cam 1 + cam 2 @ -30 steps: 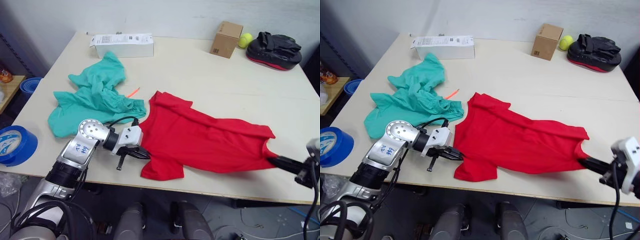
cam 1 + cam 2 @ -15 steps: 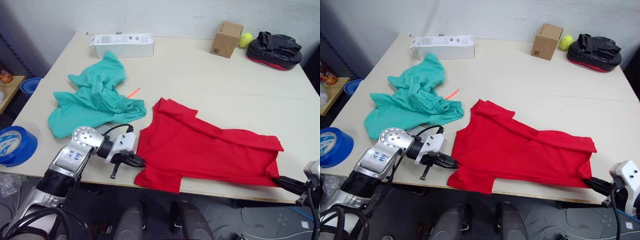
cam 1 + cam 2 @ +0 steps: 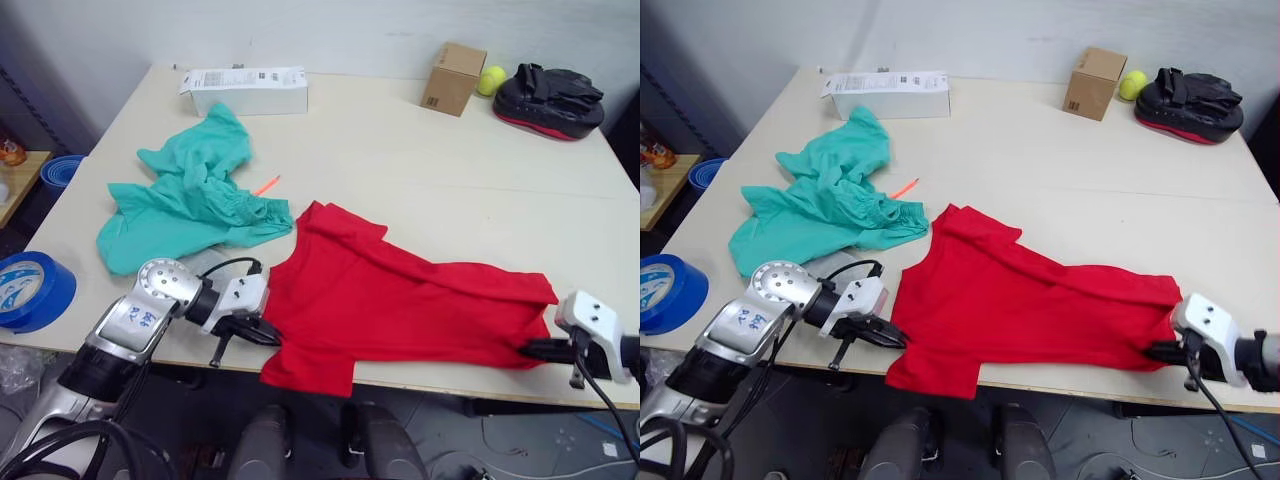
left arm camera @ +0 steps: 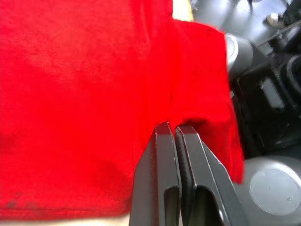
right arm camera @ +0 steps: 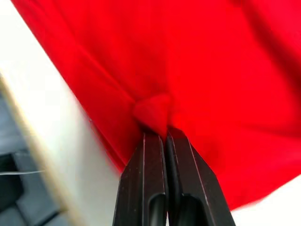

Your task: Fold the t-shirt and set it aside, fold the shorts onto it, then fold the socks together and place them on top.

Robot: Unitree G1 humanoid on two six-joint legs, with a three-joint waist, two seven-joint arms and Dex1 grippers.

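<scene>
Both wrist views show fingers (image 4: 175, 134) (image 5: 164, 136) pinched on t-shirt (image 3: 400, 305); shorts (image 3: 190, 200) apart.

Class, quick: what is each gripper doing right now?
Left gripper: shut on the t-shirt at one end.
Right gripper: shut on the t-shirt at the opposite end.

Lab or workshop: plain worktable (image 3: 420, 160), cardboard box (image 3: 452, 78), blue tape roll (image 3: 30, 290).
</scene>
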